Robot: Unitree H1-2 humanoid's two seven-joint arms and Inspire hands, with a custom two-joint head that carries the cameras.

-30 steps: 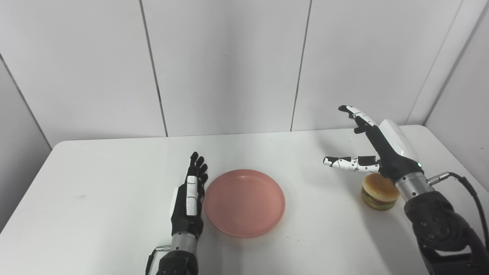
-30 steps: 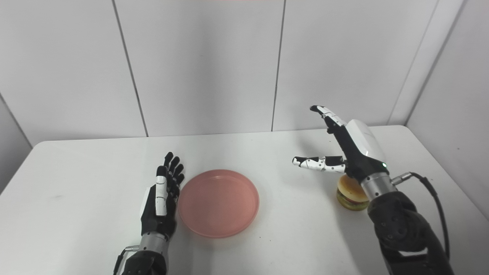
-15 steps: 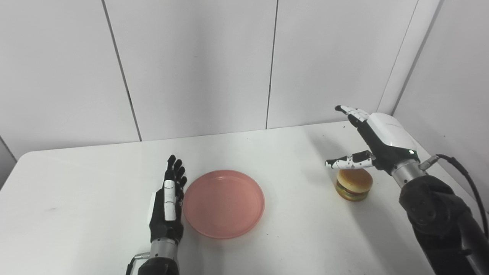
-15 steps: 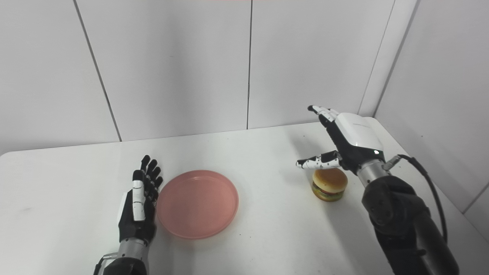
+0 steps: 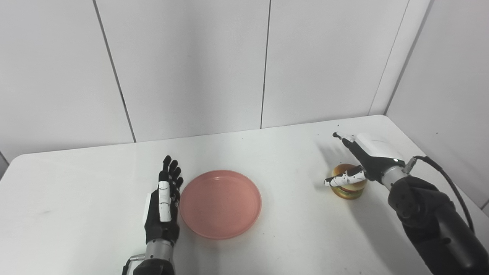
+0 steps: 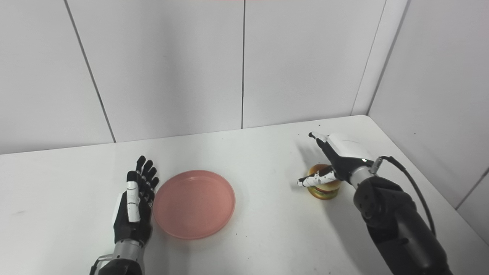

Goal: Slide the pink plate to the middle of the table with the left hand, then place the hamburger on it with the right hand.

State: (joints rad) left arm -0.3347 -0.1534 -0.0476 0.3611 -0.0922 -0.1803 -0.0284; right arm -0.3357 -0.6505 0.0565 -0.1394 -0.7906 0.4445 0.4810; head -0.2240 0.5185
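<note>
The right hand's fingers (image 5: pixel 340 136) reach out spread and straight past the far side of the small round hamburger with its tan bun (image 5: pixel 347 186), while the thumb crosses in front of the bun's near-left side; whether it touches the bun cannot be told. The right hand (image 5: pixel 365 158) sits over the hamburger, wide and not closed on it, at the right of the frame. The left hand (image 5: pixel 162 206) is held upright on its side at lower centre-left, its fingers (image 5: pixel 170 172) straight, side by side and holding nothing, its edge just beside the left rim of the round pink plastic plate (image 5: pixel 221 203). The plate rests near the middle of the white worktop (image 5: pixel 76 198), well apart from the hamburger.
</note>
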